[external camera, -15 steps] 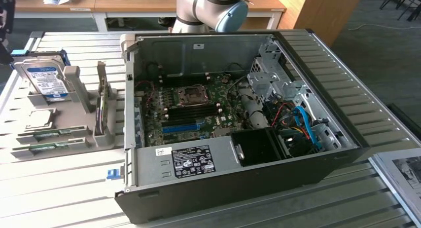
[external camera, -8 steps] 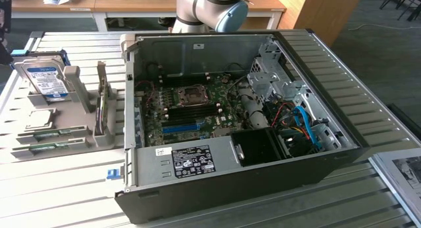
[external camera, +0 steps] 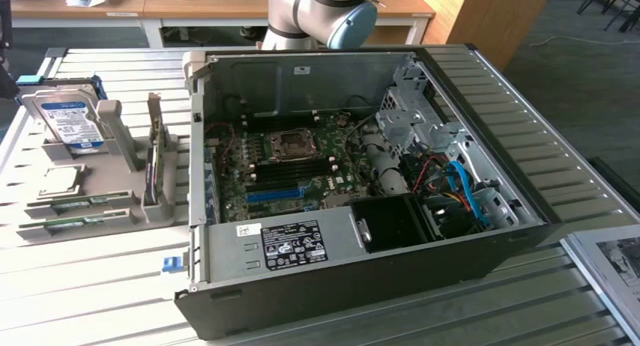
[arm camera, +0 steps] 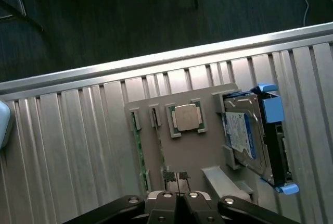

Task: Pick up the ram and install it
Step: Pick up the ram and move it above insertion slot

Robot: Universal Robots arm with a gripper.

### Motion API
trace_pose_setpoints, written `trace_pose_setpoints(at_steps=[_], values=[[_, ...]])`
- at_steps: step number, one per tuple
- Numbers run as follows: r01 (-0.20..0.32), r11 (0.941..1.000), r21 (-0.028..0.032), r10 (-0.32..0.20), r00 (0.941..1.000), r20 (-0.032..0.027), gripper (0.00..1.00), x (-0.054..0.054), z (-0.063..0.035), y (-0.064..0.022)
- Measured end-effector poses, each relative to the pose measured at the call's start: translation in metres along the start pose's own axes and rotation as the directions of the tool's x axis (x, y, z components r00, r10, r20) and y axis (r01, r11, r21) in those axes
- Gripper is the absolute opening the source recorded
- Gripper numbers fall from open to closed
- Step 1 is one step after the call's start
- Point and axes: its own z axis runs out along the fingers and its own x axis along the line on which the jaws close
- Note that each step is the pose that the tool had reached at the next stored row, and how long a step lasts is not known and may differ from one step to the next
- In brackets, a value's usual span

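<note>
Two ram sticks (arm camera: pixel 139 151) stand on edge in the slots of a grey holder (arm camera: pixel 187 151), thin green strips beside a square silver CPU (arm camera: pixel 186 117). In the exterior view these sticks (external camera: pixel 78 204) rest at the holder's near end, and another green board (external camera: pixel 154 162) stands upright on its edge in the holder. My gripper (arm camera: pixel 176 177) hovers well above the holder with its two black-padded fingertips pressed together and nothing between them. The open computer case (external camera: pixel 360 181) lies at the exterior view's right of the holder, with its motherboard (external camera: pixel 290 170) exposed.
A silver hard drive (arm camera: pixel 250 135) with a blue-white label stands in a blue bracket at the holder's end. The arm's joint (external camera: pixel 320 13) rises behind the case. The blue cables (external camera: pixel 462 185) and drive cage (external camera: pixel 415 114) crowd the case's right side on the slatted table (external camera: pixel 100 286).
</note>
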Motion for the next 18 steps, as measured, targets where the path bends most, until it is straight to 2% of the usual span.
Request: trace_pose_setpoints(at_steps=[4, 9, 18], values=[[0.065, 0.9979, -0.0003, -0.065, 0.9979, -0.0029, 0.1, 0.0, 0.0001, 0.0], [0.134, 0.991, -0.0007, -0.134, 0.9909, -0.0059, 0.1, 0.0, 0.0002, 0.0], [0.147, 0.9891, -0.0002, -0.147, 0.9891, -0.0065, 0.1, 0.0, 0.0002, 0.0]])
